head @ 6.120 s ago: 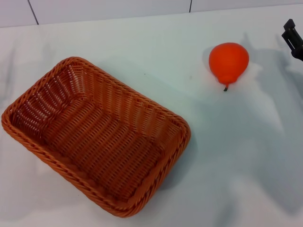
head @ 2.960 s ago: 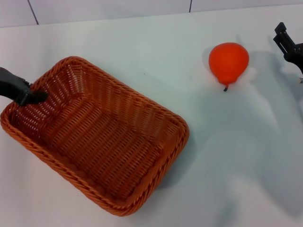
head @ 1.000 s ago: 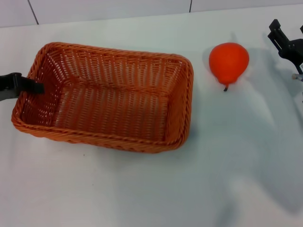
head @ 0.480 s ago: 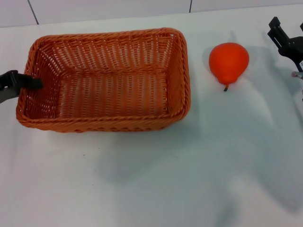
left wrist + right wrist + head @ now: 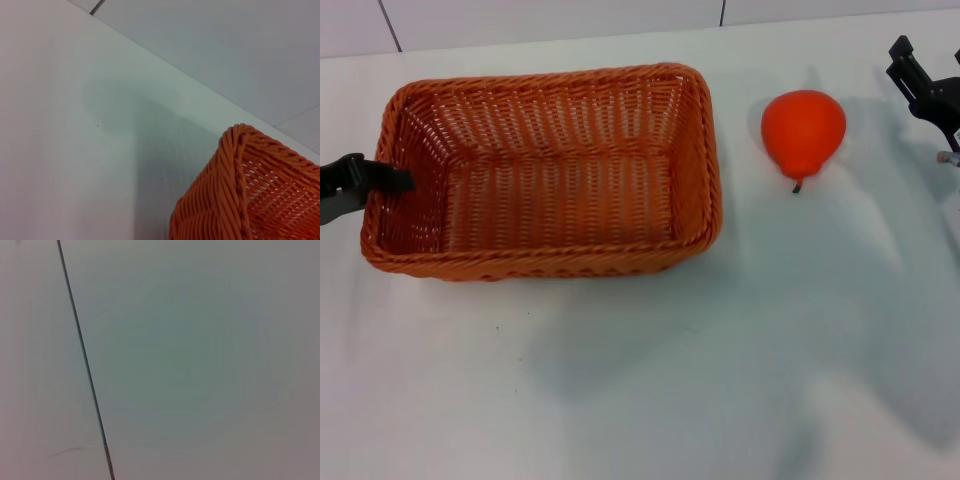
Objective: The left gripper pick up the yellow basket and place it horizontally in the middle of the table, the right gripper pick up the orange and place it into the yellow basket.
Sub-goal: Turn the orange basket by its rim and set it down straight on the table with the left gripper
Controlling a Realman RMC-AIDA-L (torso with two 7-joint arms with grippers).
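Note:
The basket (image 5: 550, 170), orange-brown wicker, lies lengthwise across the white table (image 5: 650, 380), left of centre. My left gripper (image 5: 382, 182) is shut on the middle of its left rim. A corner of the basket shows in the left wrist view (image 5: 235, 195). The orange (image 5: 803, 130) lies on the table to the right of the basket, apart from it, with its stem toward me. My right gripper (image 5: 928, 80) hangs open and empty at the far right edge, to the right of the orange. The right wrist view shows only a plain surface.
A tiled wall (image 5: 550, 20) runs along the table's far edge. Bare white tabletop lies in front of the basket and the orange. A dark seam (image 5: 82, 360) crosses the right wrist view.
My left gripper came in and took the basket's left rim. The basket turned from slanted to lengthwise and moved toward the far side. Over the last half second it barely shifted. The orange stayed put.

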